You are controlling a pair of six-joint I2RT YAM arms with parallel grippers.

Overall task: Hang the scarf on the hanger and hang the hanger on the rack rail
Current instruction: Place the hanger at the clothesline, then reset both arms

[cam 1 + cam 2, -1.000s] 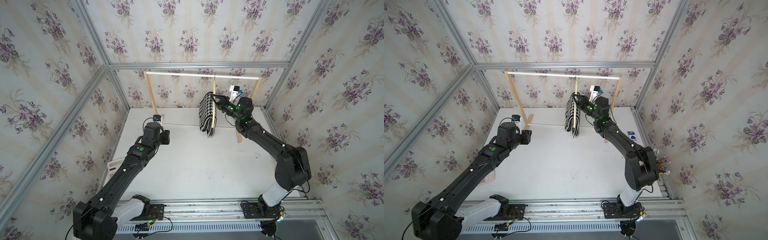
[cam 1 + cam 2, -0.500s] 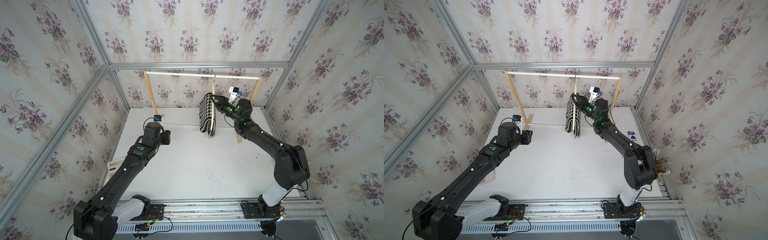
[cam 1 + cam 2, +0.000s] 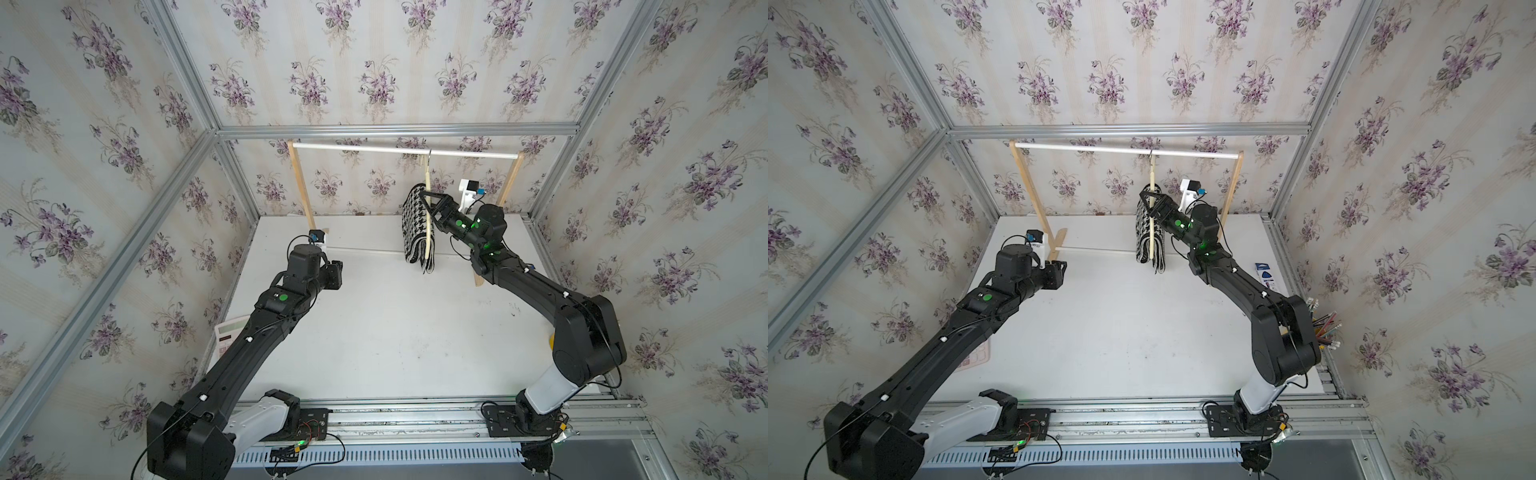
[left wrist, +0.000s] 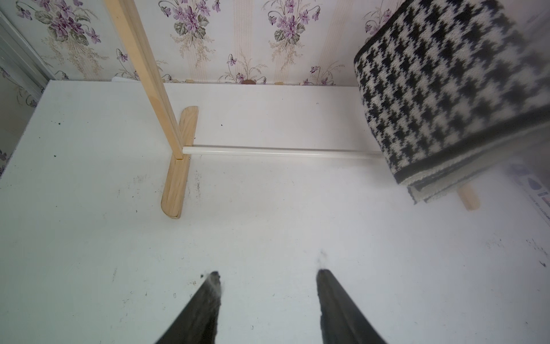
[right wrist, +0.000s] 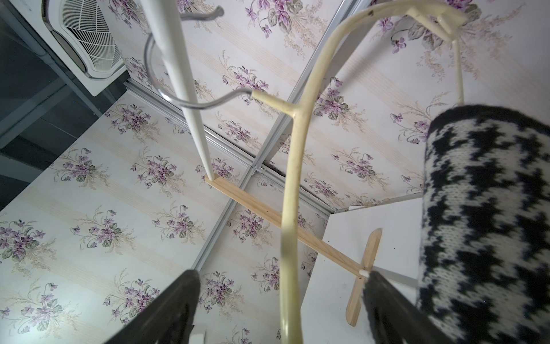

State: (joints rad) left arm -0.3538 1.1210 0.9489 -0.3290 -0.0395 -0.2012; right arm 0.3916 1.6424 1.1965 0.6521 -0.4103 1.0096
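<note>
Under the top rod of the wooden rack (image 3: 407,150) the scarf (image 3: 413,224) already drapes over the hanger (image 3: 428,249) hooked there, so hanging looks done; the right gripper (image 3: 426,205), jaws wide and empty, straddles the hanger, the left gripper (image 4: 268,274) hovers part-open and empty before the rack's foot; only withdrawal seems left.

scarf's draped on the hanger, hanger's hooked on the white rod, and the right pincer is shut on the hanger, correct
No: the right pincer is open, its jaws spread either side of the hanger without gripping it, as the right wrist view shows. The scarf is draped on the hanger, which is hooked on the white rod.
</note>
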